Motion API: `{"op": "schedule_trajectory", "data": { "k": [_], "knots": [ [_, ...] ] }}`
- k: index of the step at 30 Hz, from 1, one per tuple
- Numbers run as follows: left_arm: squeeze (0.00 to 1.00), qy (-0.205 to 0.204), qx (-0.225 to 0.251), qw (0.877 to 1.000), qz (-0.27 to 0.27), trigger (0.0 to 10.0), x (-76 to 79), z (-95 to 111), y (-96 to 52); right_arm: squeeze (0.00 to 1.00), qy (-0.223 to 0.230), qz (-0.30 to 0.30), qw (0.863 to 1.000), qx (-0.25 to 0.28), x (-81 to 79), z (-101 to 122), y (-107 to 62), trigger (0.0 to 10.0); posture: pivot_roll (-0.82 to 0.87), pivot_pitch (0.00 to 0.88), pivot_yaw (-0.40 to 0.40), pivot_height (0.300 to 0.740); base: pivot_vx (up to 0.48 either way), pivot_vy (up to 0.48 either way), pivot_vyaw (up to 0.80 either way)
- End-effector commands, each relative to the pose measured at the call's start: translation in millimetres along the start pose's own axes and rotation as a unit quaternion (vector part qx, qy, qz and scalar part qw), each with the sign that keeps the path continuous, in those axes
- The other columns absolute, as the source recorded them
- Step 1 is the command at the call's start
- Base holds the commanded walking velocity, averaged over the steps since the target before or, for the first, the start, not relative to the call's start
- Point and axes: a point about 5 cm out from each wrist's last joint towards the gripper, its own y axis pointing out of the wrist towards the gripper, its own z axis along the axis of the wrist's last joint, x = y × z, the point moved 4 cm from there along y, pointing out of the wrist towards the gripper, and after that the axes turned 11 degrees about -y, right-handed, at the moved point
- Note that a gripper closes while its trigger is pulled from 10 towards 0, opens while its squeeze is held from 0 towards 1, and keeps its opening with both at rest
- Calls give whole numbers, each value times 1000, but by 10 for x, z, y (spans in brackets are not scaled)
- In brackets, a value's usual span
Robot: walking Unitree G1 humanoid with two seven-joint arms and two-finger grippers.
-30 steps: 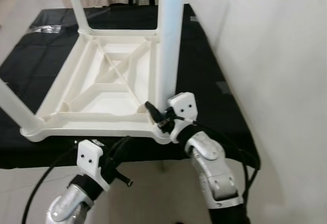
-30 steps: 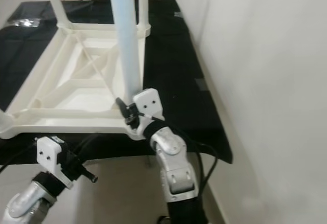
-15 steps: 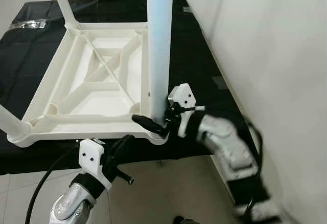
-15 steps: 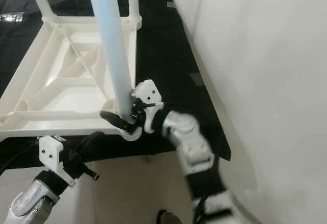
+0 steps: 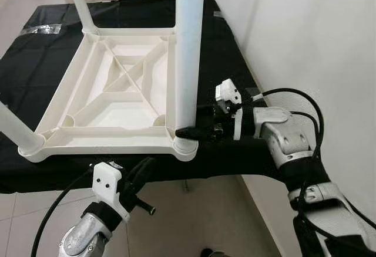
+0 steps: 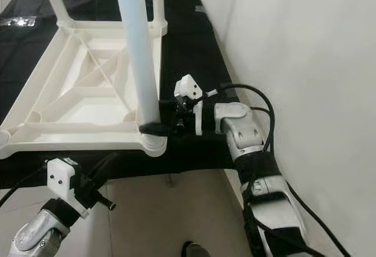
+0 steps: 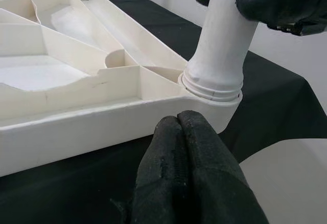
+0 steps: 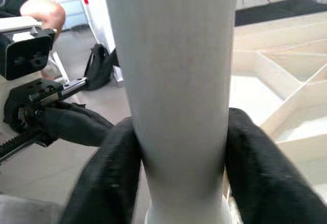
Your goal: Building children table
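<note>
Fingers, left gripper: pressed together, holding nothing; the wrist view showed both tips meeting just below the tabletop's near corner socket.
Left gripper position: low, in front of the bench edge and beneath the overturned tabletop; judged to be on standby, clear of the leg being worked.
Tabletop: white plastic, lying upside down on the black-covered bench, ribbed underside facing up so the corner sockets were open to receive legs.
Far-left leg: standing upright in its corner socket.
Near-left leg: rising from the near-left corner, tilted outward toward the picture edge.
Near-right leg: upright in the near-right corner socket, at the bench edge; threads were visible at its base, so seating was judged possibly incomplete.
Fingers, right gripper: pinching the near-right leg, one finger on each side, just above the socket.
Reason for grip: a low hold near the socket was judged to give best control for turning or pressing the leg home.
Wall: close on the right, limiting elbow room for the right arm.
</note>
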Motion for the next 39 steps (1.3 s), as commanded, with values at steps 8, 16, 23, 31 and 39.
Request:
{"op": "schedule_trajectory", "data": {
  "k": [8,16,23,31,39],
  "knots": [
    [0,-3,-5,1000,1,10000,34,-26,-15,0,8,-59,998,-6,-40,-150,-155,0,5,243,-44,740,0,0,0],
    [0,-2,-3,1000,1,10000,6,5,-21,0,61,-354,926,-115,-559,-695,222,0,3,249,-47,740,0,0,0],
    [0,0,-5,1000,1,10000,-53,-16,12,0,56,-421,894,-146,-428,-764,201,0,-24,210,-39,740,0,0,0],
    [0,4,1,1000,9,10000,-75,-21,41,0,104,-361,922,-94,-501,-646,365,10000,-11,194,-41,740,0,0,0],
    [0,2,0,1000,8,10000,-53,-32,30,1000,77,-255,964,1,-317,-284,365,10000,-3,189,-42,740,0,0,0]
  ]
}}
